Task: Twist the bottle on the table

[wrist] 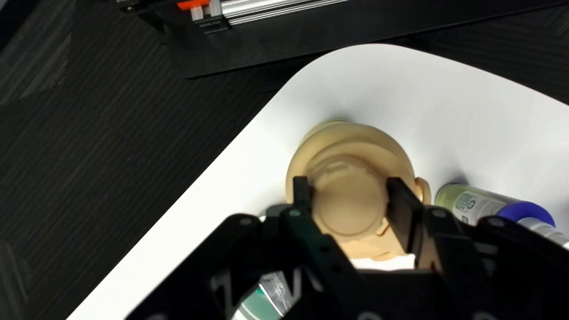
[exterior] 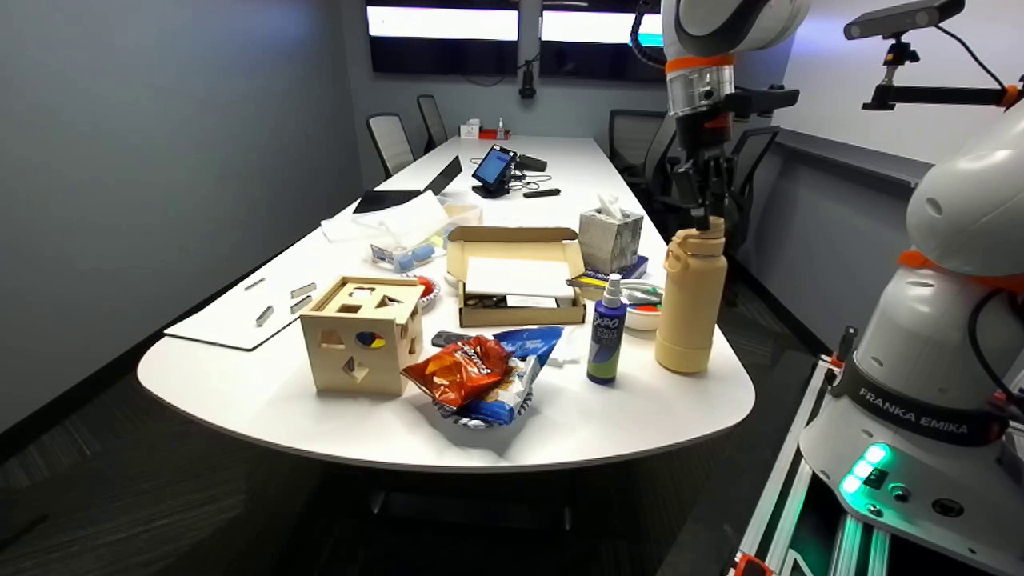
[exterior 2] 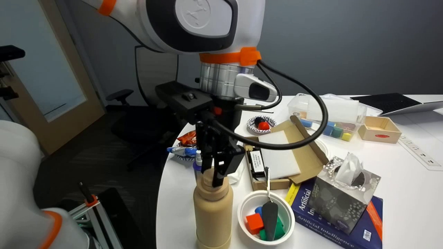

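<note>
The tan bottle point(exterior: 690, 308) stands upright near the rounded end of the white table point(exterior: 256, 408). It also shows in an exterior view point(exterior 2: 213, 216) and from above in the wrist view point(wrist: 306, 149). My gripper point(exterior: 706, 220) points straight down over the bottle, with its fingertips at cap height. In the wrist view the gripper point(wrist: 349, 193) has one black finger on each side of the round tan cap point(wrist: 349, 206), and both seem to touch it. The carry loop sits on the bottle's side, outside the fingers. The cap's far side is blurred.
A purple-green spray bottle point(exterior: 606, 336) stands close beside the bottle. A white bowl point(exterior 2: 243, 211) with colored blocks and a spatula is on another side. A tissue box point(exterior 2: 341, 197) on a book, a cardboard box point(exterior: 520, 314), a wooden shape box point(exterior: 360, 352) and chip bags point(exterior: 460, 372) lie around.
</note>
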{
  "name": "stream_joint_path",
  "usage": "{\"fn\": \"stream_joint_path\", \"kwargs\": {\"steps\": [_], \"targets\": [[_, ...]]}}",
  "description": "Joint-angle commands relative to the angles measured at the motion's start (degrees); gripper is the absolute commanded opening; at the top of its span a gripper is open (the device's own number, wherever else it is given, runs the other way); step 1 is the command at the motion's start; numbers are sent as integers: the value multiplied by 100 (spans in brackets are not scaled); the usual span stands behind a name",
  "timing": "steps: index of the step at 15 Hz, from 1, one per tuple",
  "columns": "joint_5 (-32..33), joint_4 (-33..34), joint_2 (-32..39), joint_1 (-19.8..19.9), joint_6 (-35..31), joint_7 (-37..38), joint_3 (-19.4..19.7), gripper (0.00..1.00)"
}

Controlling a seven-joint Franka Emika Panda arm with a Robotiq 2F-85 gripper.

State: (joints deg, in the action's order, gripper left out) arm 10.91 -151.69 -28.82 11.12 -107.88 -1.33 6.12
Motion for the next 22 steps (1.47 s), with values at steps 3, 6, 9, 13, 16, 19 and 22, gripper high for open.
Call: {"fn": "stream_joint_path", "kwargs": {"steps": [3, 6, 9, 13, 16, 19, 22], "targets": [[382, -72, -34, -162, -233, -641, 82, 21], [488, -81, -17, -223, -214, -958, 109, 21], [572, -88, 2, -273, -205, -1244, 133, 21], [683, -112, 0, -338, -212, -1628, 164, 21], [771, -125, 10, -393, -221, -1904, 209, 21], [838, -143, 14, -439, -222, -2214, 266, 21], [930, -157, 38, -480, -246, -2516, 317, 21]]}}
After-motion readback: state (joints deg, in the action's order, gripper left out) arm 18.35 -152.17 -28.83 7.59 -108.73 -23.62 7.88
